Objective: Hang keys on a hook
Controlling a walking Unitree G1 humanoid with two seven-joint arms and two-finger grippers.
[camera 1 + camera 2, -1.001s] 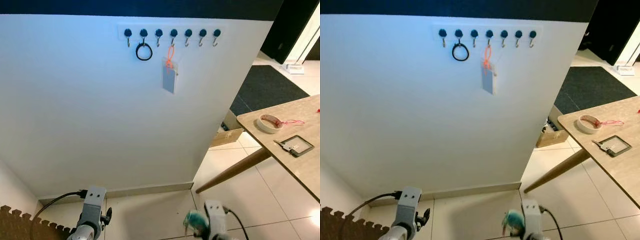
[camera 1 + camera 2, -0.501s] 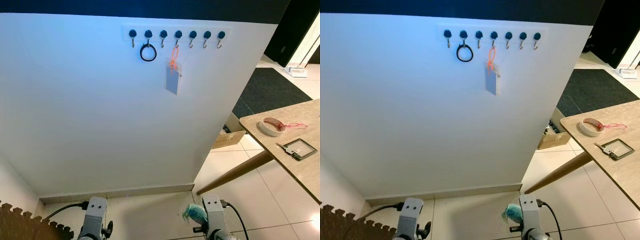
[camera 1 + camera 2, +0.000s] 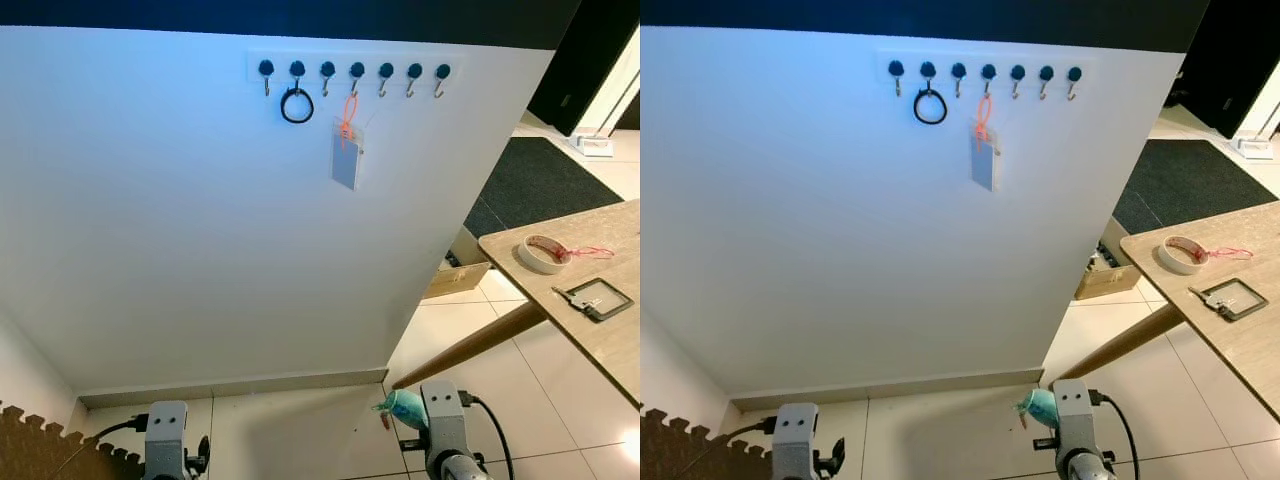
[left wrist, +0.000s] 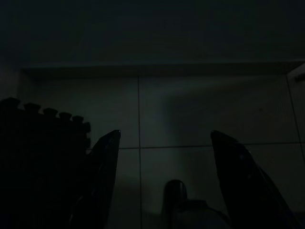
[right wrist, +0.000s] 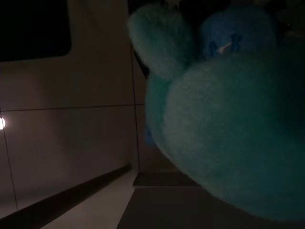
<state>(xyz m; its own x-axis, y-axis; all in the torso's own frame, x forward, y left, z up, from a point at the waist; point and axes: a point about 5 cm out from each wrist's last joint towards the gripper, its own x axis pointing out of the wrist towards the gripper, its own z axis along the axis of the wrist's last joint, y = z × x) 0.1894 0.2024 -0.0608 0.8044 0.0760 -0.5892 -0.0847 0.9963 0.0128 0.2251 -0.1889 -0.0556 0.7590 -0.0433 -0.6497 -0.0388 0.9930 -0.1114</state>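
Standing tall, the white wall (image 3: 200,220) has a row of hooks (image 3: 350,72) up high. The left gripper (image 4: 164,186) hangs low with fingers spread apart. The right gripper (image 3: 405,415) squeezes the fuzzy teal keys charm (image 5: 224,119) near the floor.

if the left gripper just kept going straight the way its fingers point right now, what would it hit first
Most likely the tiled floor. The left gripper hangs open, with tile and a grout line between its fingers and the dark foam mat's edge off to one side. The view is very dark, so depth is uncertain.
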